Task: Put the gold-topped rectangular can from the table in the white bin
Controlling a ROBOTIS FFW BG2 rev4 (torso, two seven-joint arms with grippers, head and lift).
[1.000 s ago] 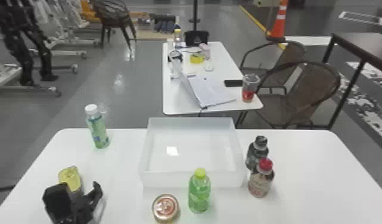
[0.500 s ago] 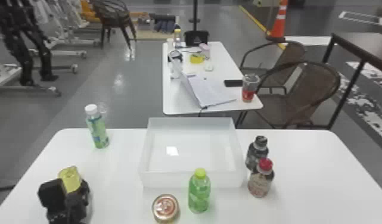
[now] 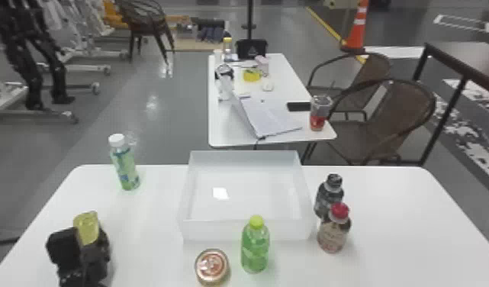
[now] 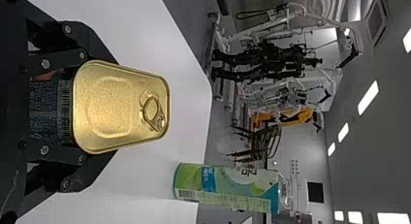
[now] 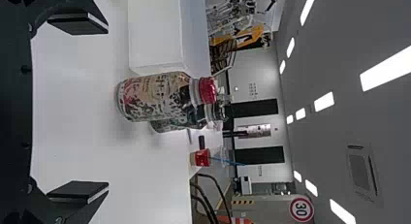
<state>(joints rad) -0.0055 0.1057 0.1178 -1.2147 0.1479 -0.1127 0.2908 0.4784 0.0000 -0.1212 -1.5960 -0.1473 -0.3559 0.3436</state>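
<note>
My left gripper (image 3: 83, 246) is at the left of the table in the head view, its fingers on both sides of the gold-topped can (image 3: 87, 228). The left wrist view has the can's gold lid (image 4: 118, 107) with its pull ring toward the camera; the left gripper (image 4: 99, 107) is shut on the can's dark body, whose lower part is hidden. The white bin (image 3: 247, 230) stands at the table's middle, to the right of the can. In the right wrist view my right gripper (image 5: 104, 110) is open, with nothing between its fingers.
A green bottle (image 3: 254, 246) and a round can (image 3: 212, 267) stand before the bin. A white-capped bottle (image 3: 126, 164) is at the back left. Red-capped (image 3: 333, 231) and dark-capped (image 3: 328, 196) bottles stand right of the bin.
My left gripper was spread wider around the can a second ago and has since closed on it. The bin and bottles have stayed put.
</note>
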